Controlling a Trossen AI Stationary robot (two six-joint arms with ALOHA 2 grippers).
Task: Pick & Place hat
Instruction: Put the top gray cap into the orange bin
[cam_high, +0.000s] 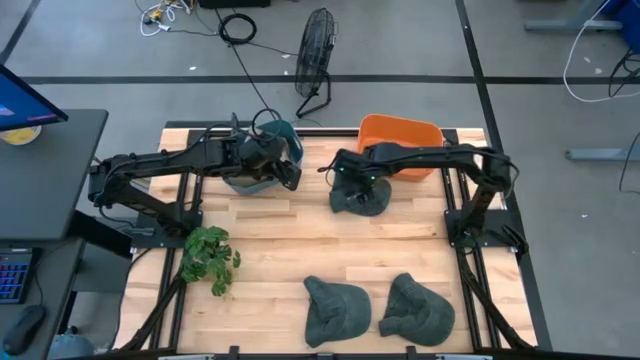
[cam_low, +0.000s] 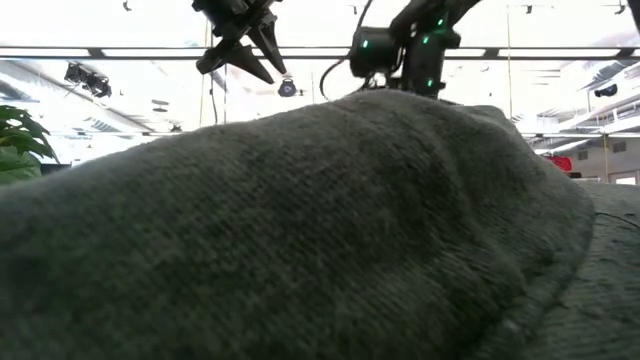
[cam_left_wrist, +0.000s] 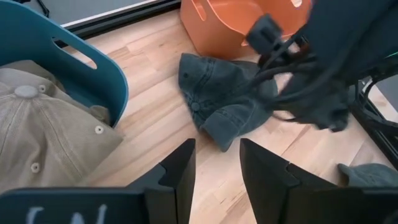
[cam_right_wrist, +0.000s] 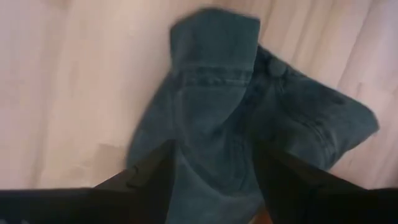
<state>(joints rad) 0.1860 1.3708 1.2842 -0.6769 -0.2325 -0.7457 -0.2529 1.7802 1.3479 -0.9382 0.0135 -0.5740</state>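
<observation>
**Q:** What lies around you on the table?

**A:** At the back of the wooden table (cam_high: 300, 225) stand a blue bin (cam_high: 262, 160) and an orange bin (cam_high: 410, 132). A tan cap (cam_left_wrist: 43, 127) sits inside the blue one. A leafy green plant (cam_high: 208, 256) lies near the left edge. Two more dark caps rest at the front edge, the left front cap (cam_high: 336, 311) just beside the right front cap (cam_high: 416, 310). A black fan (cam_high: 313, 60) stands on the floor beyond the table.

**Q:** Where is the hat you are after?

**A:** The dark green hat (cam_high: 362, 198) lies on the wood just in front of the orange bin. My right gripper (cam_high: 352, 180) is still above it, fingers (cam_right_wrist: 149, 177) spread over the fabric, which lies loose below them. They are not pressing it yet.

**Q:** And your left gripper?

**A:** My left gripper (cam_high: 290, 172) hangs at the blue bin's near edge, fingers (cam_left_wrist: 179, 174) parted with bare wood showing between them, holding nothing.

**Q:** Does anything block the view?

**A:** From table height, one front cap fills nearly everything; the two grippers, some plant leaves and the ceiling show above it. From my left wrist, my right arm (cam_left_wrist: 336, 68) crosses in front of the hat.

**Q:** Any writing?

**A:** Pale marks on my left wrist housing, too cut off to read.
</observation>
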